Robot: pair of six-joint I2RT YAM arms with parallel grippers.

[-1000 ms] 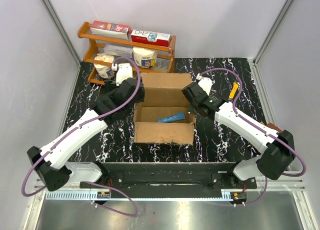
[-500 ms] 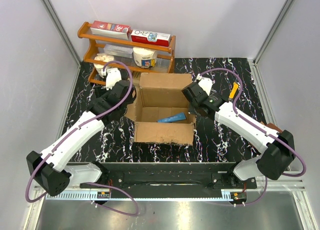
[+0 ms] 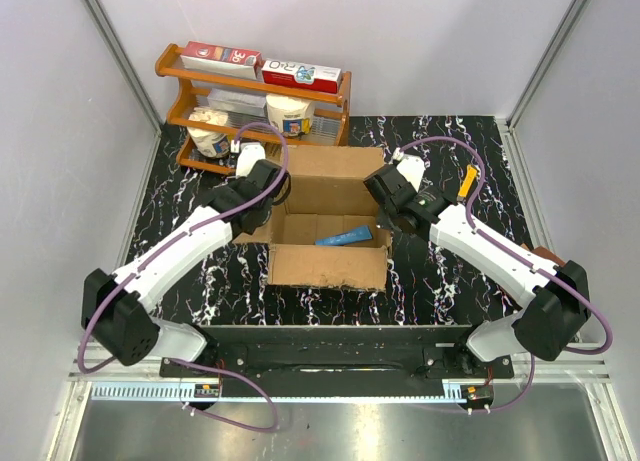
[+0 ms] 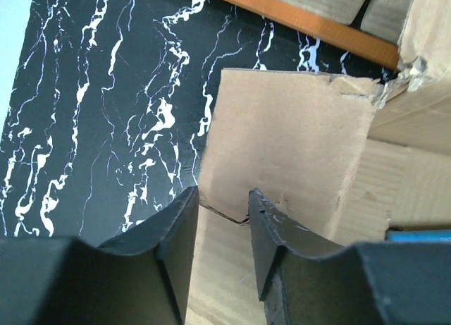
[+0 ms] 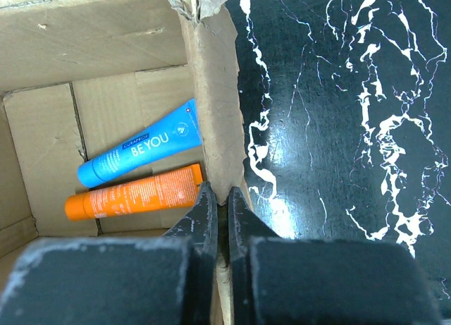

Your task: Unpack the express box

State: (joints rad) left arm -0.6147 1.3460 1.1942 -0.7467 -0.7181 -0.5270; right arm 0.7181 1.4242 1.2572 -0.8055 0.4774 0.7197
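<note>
One black marbled table (image 3: 430,281) under everything. Box (image 3: 330,268) sits open in the middle of it, just ahead of the arm bases. Its far and near flaps are folded outward.

Left arm (image 3: 180,251) reaches in from the box's near-left. Right arm (image 3: 490,246) reaches in from its near-right.

Rack (image 3: 255,84), orange wood, stands behind the box, off its far-left corner. It carries two flat red-and-white cartons (image 3: 220,56) on top and a white tub (image 3: 288,113) on the shelf below.

Left flap (image 4: 282,149) is splayed out over the table on the box's left side, torn at its far corner.

Left gripper (image 4: 222,198) is at the box's left flap. Jaws are partly apart, the left finger at the flap's outer edge and the right one over the flap. The cardboard fills most of the gap. Can't tell whether it's actually clamped.

Right gripper (image 5: 217,198) is at the box's right wall. Jaws are pinched tight on the top edge of the upright cardboard, one finger inside the box and one outside.

Blue tube (image 5: 141,150) lies flat on the box floor against the right wall. Orange tube (image 5: 134,196) lies beside it on the near side, roughly parallel and almost touching. The top view shows only the blue one inside the box.
</note>
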